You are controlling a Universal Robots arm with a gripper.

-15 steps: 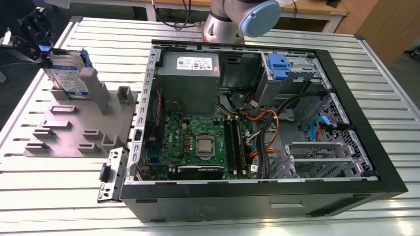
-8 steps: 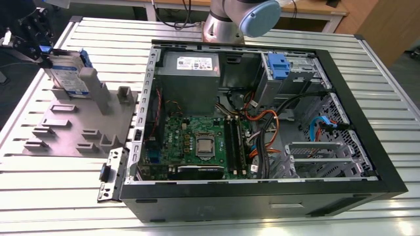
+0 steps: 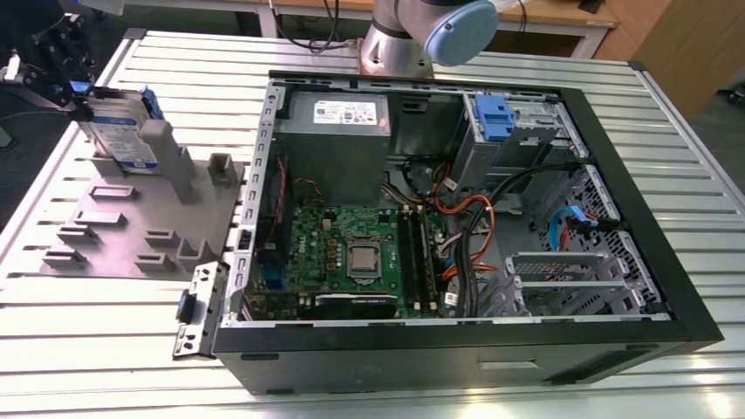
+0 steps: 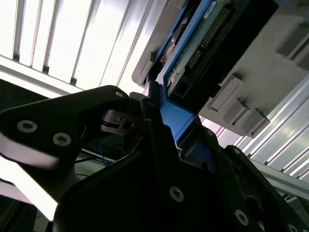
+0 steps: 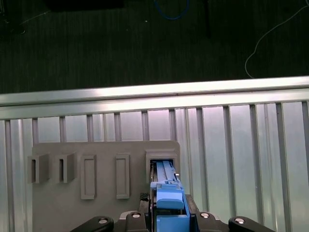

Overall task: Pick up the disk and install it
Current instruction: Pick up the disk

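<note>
One claw [image 3: 77,100] clamps the disk [image 3: 124,131]; disk upright in grey holder [image 3: 128,218].

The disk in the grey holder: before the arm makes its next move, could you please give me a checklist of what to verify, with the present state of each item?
1. The disk stands upright in a slot of the grey holder: ok.
2. The gripper is at the disk's upper end, in line with its blue rail: ok.
3. The gripper holds the disk firmly: cannot tell.
4. The computer case lies with its side open: ok.
5. The drive cage with the blue latch is free inside: cannot tell.
</note>
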